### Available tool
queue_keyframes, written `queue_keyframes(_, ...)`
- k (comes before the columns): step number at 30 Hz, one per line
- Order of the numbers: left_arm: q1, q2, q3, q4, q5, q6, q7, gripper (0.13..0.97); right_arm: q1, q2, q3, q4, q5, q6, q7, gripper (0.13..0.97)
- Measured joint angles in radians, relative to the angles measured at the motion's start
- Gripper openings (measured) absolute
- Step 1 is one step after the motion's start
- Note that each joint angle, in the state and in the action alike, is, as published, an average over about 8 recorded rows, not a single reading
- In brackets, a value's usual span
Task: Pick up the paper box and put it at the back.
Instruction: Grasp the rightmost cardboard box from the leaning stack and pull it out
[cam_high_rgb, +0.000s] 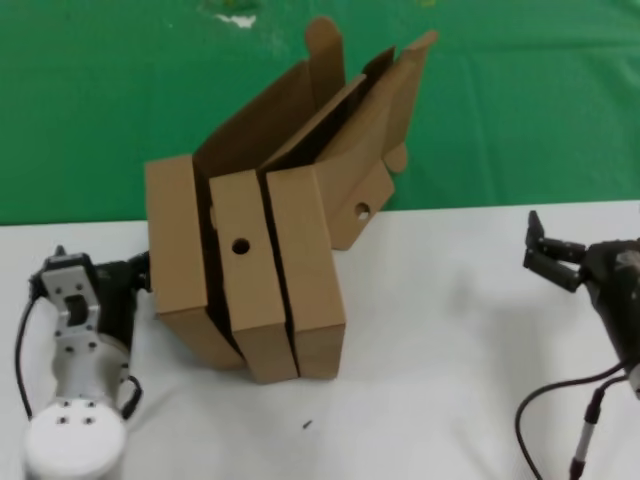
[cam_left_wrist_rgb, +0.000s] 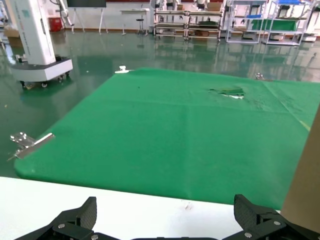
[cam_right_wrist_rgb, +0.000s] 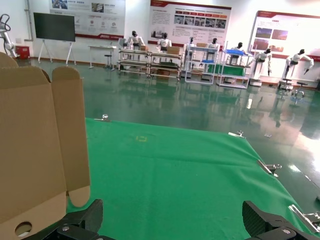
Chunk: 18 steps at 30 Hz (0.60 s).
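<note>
Three brown cardboard boxes stand on edge side by side on the white table (cam_high_rgb: 450, 380), leaning, with their lids open toward the back. The left box (cam_high_rgb: 176, 240) and the right box (cam_high_rgb: 306, 260) have plain narrow walls, so either fits the paper box. The middle box (cam_high_rgb: 243, 275) has a round hole in its narrow wall. My left gripper (cam_high_rgb: 140, 272) is open and empty just left of the left box, whose edge (cam_left_wrist_rgb: 307, 165) shows in the left wrist view beside the gripper (cam_left_wrist_rgb: 166, 210). My right gripper (cam_high_rgb: 546, 250) is open and empty, far right of the boxes.
A green cloth (cam_high_rgb: 520, 110) covers the surface behind the table. In the right wrist view a box flap (cam_right_wrist_rgb: 35, 150) with a small hole stands to one side of my right gripper (cam_right_wrist_rgb: 172, 212). A small dark speck (cam_high_rgb: 307, 424) lies near the table's front.
</note>
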Motion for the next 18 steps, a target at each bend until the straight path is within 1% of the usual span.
queue_keyframes(3, -0.047, -0.014, 0.087, 0.073, 0.060, -0.043, -0.129, 0.966, 0.000, 0.000, 0.000, 0.000, 0.000, 0.000, 0.000, 0.966)
queue_keyframes(5, -0.066, -0.024, 0.135, 0.102, 0.092, -0.064, -0.203, 0.966, 0.000, 0.000, 0.000, 0.000, 0.000, 0.000, 0.000, 0.966)
queue_keyframes(7, -0.080, -0.034, 0.173, 0.122, 0.116, -0.079, -0.261, 0.966, 0.000, 0.000, 0.000, 0.000, 0.000, 0.000, 0.000, 0.966)
queue_keyframes(12, -0.095, -0.054, 0.235, 0.138, 0.151, -0.102, -0.352, 0.966, 0.000, 0.000, 0.000, 0.000, 0.000, 0.000, 0.000, 0.966)
queue_keyframes(18, -0.095, -0.078, 0.289, 0.115, 0.172, -0.112, -0.433, 0.961, 0.000, 0.000, 0.000, 0.000, 0.000, 0.000, 0.000, 0.966)
